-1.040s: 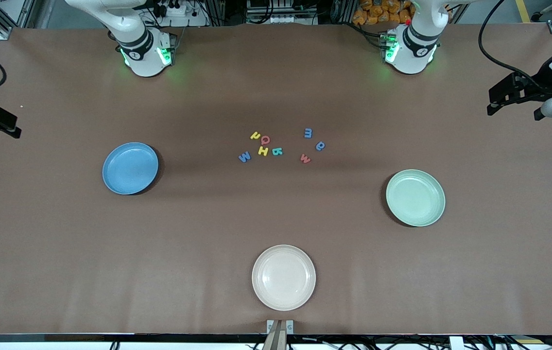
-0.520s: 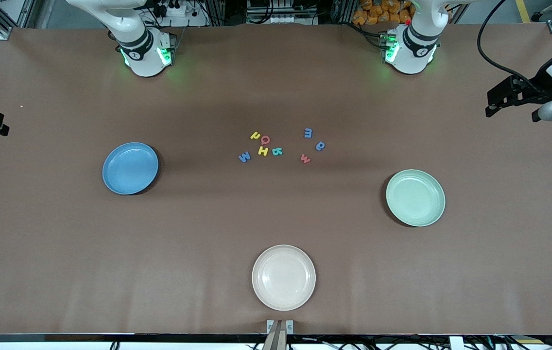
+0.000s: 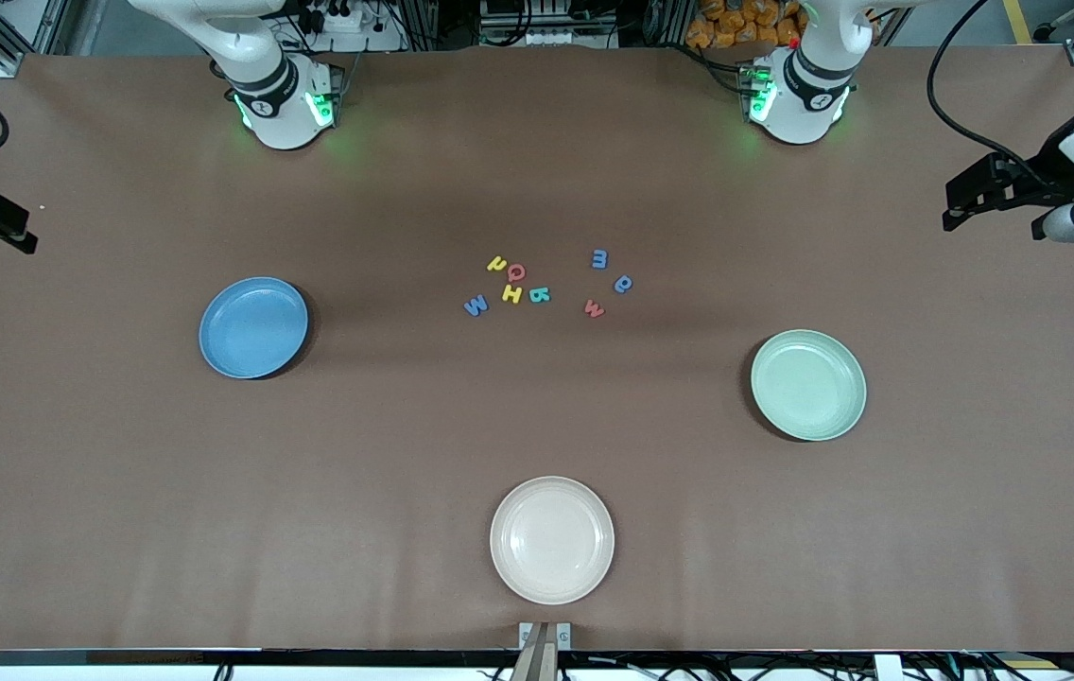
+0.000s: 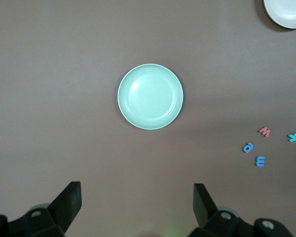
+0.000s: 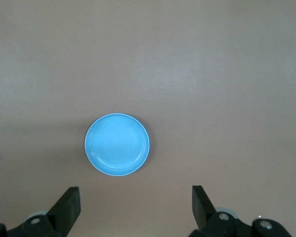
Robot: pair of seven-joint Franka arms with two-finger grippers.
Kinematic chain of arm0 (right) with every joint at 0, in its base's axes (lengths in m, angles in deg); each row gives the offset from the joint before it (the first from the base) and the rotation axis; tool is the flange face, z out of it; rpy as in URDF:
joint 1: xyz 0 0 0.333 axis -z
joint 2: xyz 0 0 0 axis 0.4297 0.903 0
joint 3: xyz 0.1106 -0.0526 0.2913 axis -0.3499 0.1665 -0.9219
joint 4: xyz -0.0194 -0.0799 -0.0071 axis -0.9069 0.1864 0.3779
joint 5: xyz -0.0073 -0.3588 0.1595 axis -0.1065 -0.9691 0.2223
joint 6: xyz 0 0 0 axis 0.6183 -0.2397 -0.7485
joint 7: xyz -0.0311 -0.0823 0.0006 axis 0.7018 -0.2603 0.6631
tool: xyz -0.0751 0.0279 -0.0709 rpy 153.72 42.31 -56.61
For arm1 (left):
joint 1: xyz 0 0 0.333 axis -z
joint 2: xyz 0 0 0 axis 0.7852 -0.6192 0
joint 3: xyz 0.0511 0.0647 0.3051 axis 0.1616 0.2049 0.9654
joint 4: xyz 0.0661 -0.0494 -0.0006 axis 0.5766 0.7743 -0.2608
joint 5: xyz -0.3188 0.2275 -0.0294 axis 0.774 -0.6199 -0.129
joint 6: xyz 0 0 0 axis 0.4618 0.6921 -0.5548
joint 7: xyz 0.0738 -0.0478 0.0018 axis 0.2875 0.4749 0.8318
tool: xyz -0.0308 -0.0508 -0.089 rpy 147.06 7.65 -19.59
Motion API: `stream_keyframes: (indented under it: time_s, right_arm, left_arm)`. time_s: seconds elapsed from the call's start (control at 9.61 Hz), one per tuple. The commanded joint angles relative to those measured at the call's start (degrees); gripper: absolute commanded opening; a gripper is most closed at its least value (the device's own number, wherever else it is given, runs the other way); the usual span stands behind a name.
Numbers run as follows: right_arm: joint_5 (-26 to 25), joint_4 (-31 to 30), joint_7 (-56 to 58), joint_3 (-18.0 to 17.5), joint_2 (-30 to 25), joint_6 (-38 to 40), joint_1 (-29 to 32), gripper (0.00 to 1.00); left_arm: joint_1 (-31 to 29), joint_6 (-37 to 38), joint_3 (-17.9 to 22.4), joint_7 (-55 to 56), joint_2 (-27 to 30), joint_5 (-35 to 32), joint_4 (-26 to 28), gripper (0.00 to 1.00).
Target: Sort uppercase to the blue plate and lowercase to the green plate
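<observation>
Looking down on the table, we find all eight foam letters in a loose cluster at mid-table, none sorted yet. Four capitals huddle together: red Q [image 3: 516,273], yellow H [image 3: 511,295], teal R [image 3: 540,294] and blue M [image 3: 476,305], with the yellow lowercase letter [image 3: 497,263] touching that group. The blue E [image 3: 599,258], blue a [image 3: 623,284] and red M [image 3: 595,308] lie toward the left arm's end. The blue plate [image 3: 253,327] and green plate [image 3: 808,385] are both bare, as is a cream plate [image 3: 551,539] nearest the camera.

We judge the letters light, soft and flat (easy to nudge), so pinching across a stroke from above seems wise; Q and H sit close, and a neighbour could get dragged along.

The left gripper [image 4: 137,203] hangs high over its end of the table, jaws wide and holding nothing; the right gripper [image 5: 135,205] does likewise. In the front view both are partly cut off at the edges, and the yellow letter's identity is hard to read.
</observation>
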Motion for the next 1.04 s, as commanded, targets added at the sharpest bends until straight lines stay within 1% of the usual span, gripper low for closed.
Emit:
stream_keyframes:
  time_s: [0.0,0.1,0.21,0.31,0.42,0.62,0.94]
  right_arm:
    - [-0.4,-1.5,-6.6,-2.4,-1.5,1.1,-2.5,1.00]
    - [-0.4,-1.2,-9.8,-3.1,-1.6,2.2,-4.4,1.00]
    - [-0.4,-1.3,-15.3,-4.9,-1.7,3.2,-7.1,1.00]
    - [-0.4,-1.7,-22.2,-7.5,-1.6,3.4,-10.2,1.00]
    - [-0.4,-2.0,-27.6,-9.4,-1.1,3.1,-13.6,1.00]
    - [-0.4,-3.3,-37.6,-9.7,1.7,0.2,-23.4,1.00]
    - [-0.3,-7.1,-38.5,-9.7,7.8,-9.6,-31.7,1.00]
  left_arm:
    - [-2.3,-2.3,0.0,0.8,-0.2,0.7,2.1,1.00]
    - [-2.1,-4.5,-0.2,1.8,-0.4,0.8,3.6,1.00]
    - [-1.5,-5.8,-0.4,4.2,-1.7,0.7,4.1,1.00]
    - [-1.4,-6.0,-0.5,4.7,-3.0,0.6,4.1,1.00]
    - [-1.4,-6.7,-0.8,4.8,-4.0,0.6,4.1,1.00]
    - [-1.4,-8.6,-0.9,7.7,-6.4,0.6,4.1,1.00]
    - [-0.4,-11.1,-1.5,10.6,-9.9,0.3,4.1,1.00]
